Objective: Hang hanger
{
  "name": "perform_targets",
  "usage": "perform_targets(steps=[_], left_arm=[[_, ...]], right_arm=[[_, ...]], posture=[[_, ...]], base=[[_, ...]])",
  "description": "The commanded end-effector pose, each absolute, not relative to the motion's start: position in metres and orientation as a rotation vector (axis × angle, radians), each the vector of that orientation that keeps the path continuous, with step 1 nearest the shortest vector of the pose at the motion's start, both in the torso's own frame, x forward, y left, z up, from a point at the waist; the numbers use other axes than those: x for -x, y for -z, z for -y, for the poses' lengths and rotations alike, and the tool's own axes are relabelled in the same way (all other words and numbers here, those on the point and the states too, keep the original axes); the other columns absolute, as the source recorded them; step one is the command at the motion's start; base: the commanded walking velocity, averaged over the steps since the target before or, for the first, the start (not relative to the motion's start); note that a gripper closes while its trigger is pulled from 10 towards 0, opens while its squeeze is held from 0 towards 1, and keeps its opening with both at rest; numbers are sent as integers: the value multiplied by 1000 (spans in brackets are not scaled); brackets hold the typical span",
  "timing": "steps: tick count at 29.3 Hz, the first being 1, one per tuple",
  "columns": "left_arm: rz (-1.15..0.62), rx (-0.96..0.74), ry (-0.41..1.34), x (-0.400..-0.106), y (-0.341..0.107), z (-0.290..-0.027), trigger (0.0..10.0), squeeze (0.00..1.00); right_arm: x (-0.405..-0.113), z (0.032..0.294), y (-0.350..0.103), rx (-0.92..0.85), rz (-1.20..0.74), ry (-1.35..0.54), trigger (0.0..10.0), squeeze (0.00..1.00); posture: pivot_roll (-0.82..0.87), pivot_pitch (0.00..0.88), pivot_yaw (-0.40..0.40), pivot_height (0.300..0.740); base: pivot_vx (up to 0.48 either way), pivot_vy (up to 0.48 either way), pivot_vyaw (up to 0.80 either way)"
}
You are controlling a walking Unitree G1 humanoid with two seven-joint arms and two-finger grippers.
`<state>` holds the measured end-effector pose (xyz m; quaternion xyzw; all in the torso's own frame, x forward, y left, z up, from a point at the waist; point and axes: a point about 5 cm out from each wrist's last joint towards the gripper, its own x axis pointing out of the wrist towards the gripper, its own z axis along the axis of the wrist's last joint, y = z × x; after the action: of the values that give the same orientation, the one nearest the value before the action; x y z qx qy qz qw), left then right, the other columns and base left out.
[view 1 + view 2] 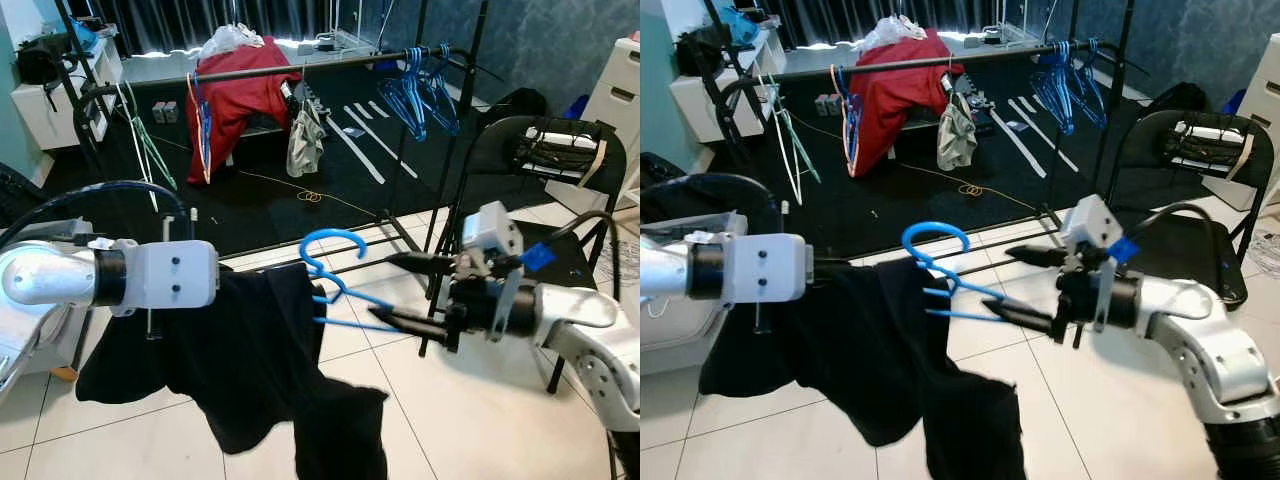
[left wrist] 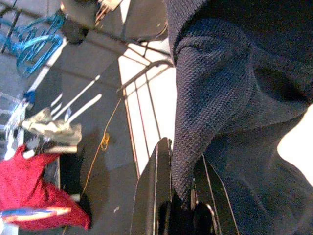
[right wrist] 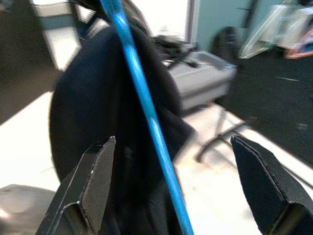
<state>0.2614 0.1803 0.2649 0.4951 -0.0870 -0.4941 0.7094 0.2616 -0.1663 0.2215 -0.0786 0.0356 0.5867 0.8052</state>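
A blue plastic hanger (image 1: 335, 272) sits partly inside the neck of a black garment (image 1: 255, 360), with its hook sticking up above the cloth. My left gripper (image 2: 183, 169) is shut on a fold of that garment and holds it up in front of me; in the left eye view the cloth hides its fingers beyond the white wrist (image 1: 160, 275). My right gripper (image 1: 395, 292) is open, one finger above and one below the hanger's bare right arm. In the right wrist view the blue bar (image 3: 151, 122) runs between the spread fingers (image 3: 93, 181) without touching them.
A black clothes rail (image 1: 300, 68) crosses the room ahead, with a red garment (image 1: 245, 95) behind it, and a grey cloth (image 1: 305, 140) and several blue hangers (image 1: 420, 95) on it. A black folding chair (image 1: 560, 160) stands at the right. Its rack base bars (image 1: 390, 230) lie on the tiles.
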Motion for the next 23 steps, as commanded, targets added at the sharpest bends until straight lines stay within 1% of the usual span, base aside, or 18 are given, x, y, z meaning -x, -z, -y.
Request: perform_targets(steps=[1, 7, 8, 9, 10, 23], left_arm=[[235, -1098, 1136, -258, -269, -173, 10000, 0], [240, -1095, 1160, -258, -269, -169, 10000, 0], [241, -1095, 1165, -257, -269, -169, 10000, 0], [241, -1095, 1165, -257, -269, -169, 10000, 0], [240, -1094, 1168, -257, -268, -168, 10000, 0], [233, -1107, 1187, -257, -266, -168, 10000, 0]], right_arm=[[-256, 157, -223, 136, -80, -1335, 10000, 0], [-256, 152, -221, 112, -95, -1358, 10000, 0], [-257, 152, -220, 100, -101, -1348, 9490, 0], [-257, 152, -220, 100, -101, -1348, 9490, 0], [-258, 153, -220, 93, -104, -1333, 0, 0], [-263, 161, -220, 115, -101, -1265, 0, 0]], posture=[[-76, 12, 44, 740], [-74, 18, 45, 740], [-74, 18, 45, 740], [-74, 18, 45, 740], [-75, 17, 47, 740], [-80, 13, 50, 740]], base=[[0, 0, 0], [0, 0, 0], [0, 0, 0], [0, 0, 0], [0, 0, 0], [0, 0, 0]])
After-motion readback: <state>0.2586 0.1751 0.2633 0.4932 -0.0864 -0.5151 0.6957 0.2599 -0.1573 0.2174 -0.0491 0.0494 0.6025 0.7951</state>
